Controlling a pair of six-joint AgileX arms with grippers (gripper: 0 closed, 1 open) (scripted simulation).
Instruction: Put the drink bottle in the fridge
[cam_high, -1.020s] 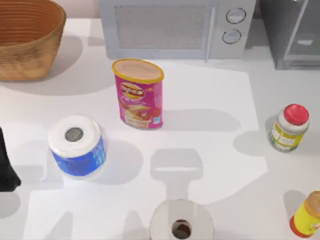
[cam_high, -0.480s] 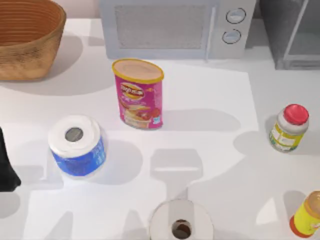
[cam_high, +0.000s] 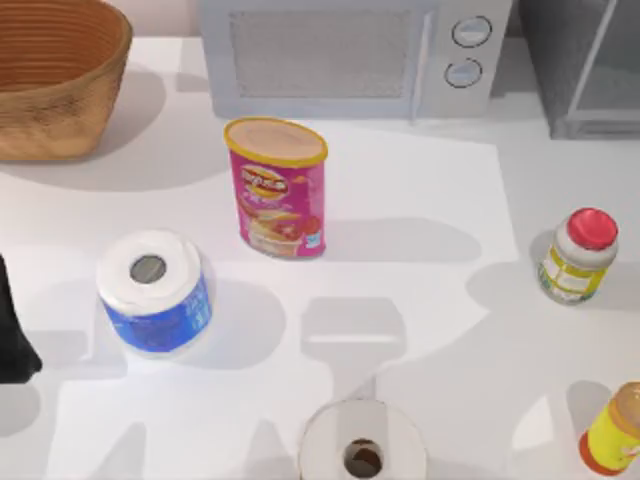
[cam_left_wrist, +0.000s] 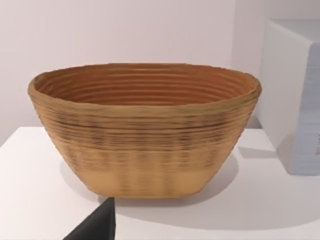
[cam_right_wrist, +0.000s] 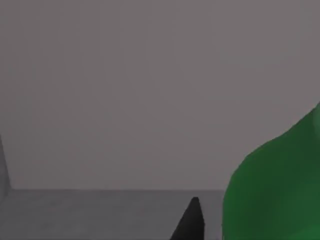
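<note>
In the right wrist view the bottle (cam_right_wrist: 272, 192) is a large green shape cut off by the picture's edge, so its cap and label cannot be seen. It is in front of plain grey walls and a grey floor, which look like the inside of the fridge (cam_high: 585, 65). One dark fingertip (cam_right_wrist: 190, 222) stands just beside the bottle; I cannot tell if the right claw grasps it or has released it.

In the top view the fridge is at the far right corner, cut off by the frame, beside the microwave (cam_high: 350, 55).

The left arm (cam_high: 15, 330) is at the table's left edge, only partly visible, facing the basket (cam_left_wrist: 145, 130); its claw state cannot be told.
</note>
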